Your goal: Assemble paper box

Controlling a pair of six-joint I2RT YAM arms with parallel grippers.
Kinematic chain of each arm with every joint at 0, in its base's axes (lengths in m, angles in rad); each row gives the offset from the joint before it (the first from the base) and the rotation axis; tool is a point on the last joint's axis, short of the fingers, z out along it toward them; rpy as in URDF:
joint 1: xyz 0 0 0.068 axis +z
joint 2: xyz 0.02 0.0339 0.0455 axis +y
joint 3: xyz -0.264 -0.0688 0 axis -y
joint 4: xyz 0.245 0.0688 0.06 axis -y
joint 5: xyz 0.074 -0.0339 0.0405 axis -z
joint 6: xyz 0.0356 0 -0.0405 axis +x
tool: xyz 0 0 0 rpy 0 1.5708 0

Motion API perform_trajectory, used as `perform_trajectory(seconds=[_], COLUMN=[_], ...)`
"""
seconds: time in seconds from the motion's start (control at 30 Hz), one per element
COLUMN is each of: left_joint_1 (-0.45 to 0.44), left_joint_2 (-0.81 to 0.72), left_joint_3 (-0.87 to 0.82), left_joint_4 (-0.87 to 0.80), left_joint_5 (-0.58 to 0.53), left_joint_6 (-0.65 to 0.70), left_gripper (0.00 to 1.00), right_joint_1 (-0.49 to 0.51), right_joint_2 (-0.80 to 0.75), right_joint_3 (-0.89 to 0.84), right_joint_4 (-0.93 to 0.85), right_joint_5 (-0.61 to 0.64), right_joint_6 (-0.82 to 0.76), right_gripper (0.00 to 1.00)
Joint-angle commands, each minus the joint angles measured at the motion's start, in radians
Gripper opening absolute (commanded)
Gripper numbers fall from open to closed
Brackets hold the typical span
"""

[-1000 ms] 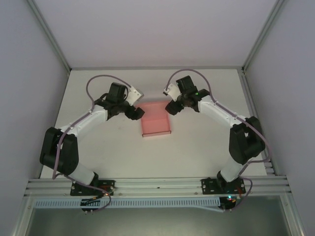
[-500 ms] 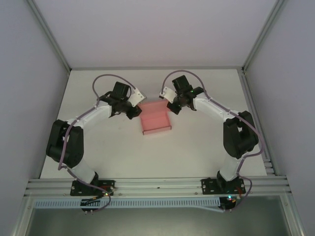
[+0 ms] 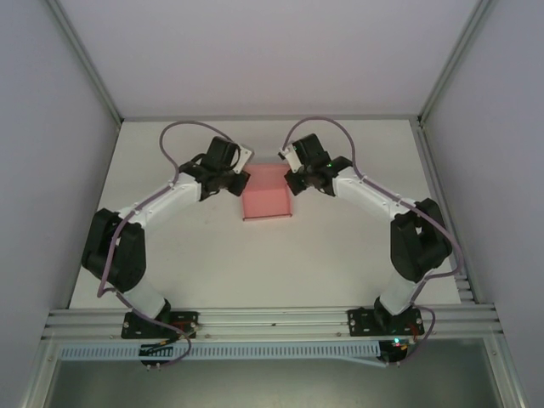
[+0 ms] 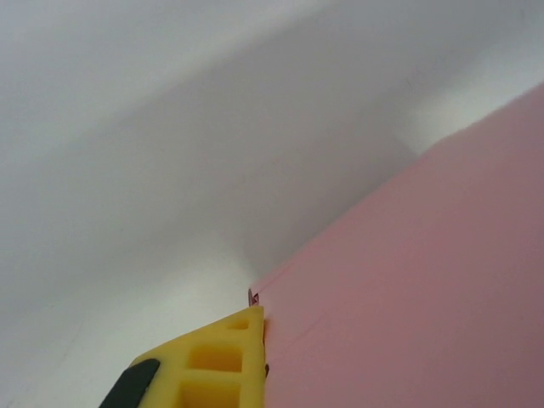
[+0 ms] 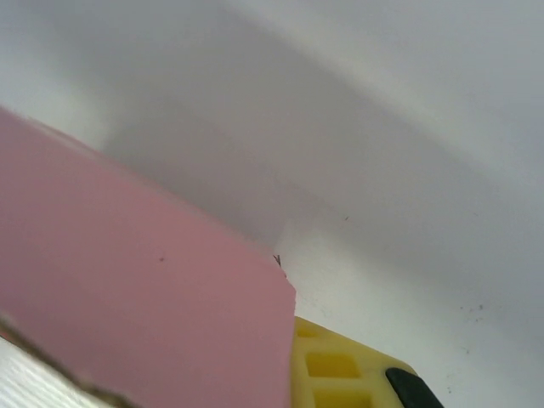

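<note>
the paper box (image 3: 266,200) lies toward the far middle of the worktop (image 3: 340,246), between the two arms. the left gripper (image 3: 240,181) is closed on its far-left corner and the right gripper (image 3: 294,181) on its far-right corner, with pink card flat against each yellow finger. we judge this paired pinch lets the back edge fold evenly without skewing.

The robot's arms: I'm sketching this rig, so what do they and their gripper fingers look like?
The left arm and right arm have white tube links between bulky black joints, with a grey-purple cable looping from each wrist. The fingers are yellow plastic with square hollows and a black insert. A small green light glows on the right arm.
</note>
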Motion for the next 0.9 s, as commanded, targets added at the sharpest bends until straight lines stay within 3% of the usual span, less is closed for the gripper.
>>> perform_trajectory(seconds=[0.0, 0.07, 0.23, 0.4, 0.6, 0.73, 0.87], left_joint_1=[-0.012, -0.024, -0.043, -0.044, -0.042, -0.04, -0.041], left_joint_2=[0.003, 0.002, 0.017, 0.028, 0.032, 0.032, 0.036], left_joint_3=[0.011, -0.007, -0.022, -0.084, -0.177, -0.231, -0.251], left_joint_4=[0.085, 0.12, 0.206, 0.346, 0.482, 0.572, 0.578], left_joint_5=[-0.094, -0.157, -0.203, -0.247, -0.214, -0.194, -0.182], left_joint_6=[-0.272, -0.351, -0.469, -0.575, -0.527, -0.529, -0.521], left_gripper=[0.0, 0.0, 0.0, 0.0, 0.0, 0.0, 0.0], right_joint_1=[0.024, 0.042, 0.065, 0.069, 0.069, 0.071, 0.072], right_joint_2=[-0.036, -0.051, -0.066, -0.035, 0.0, 0.0, 0.002], right_joint_3=[-0.05, -0.083, -0.184, -0.226, -0.269, -0.36, -0.417], right_joint_4=[0.095, 0.174, 0.422, 0.498, 0.579, 0.713, 0.733], right_joint_5=[0.119, 0.154, 0.096, 0.149, 0.196, 0.129, 0.136], right_joint_6=[0.334, 0.427, 0.589, 0.673, 0.545, 0.491, 0.455], right_gripper=[0.0, 0.0, 0.0, 0.0, 0.0, 0.0, 0.0])
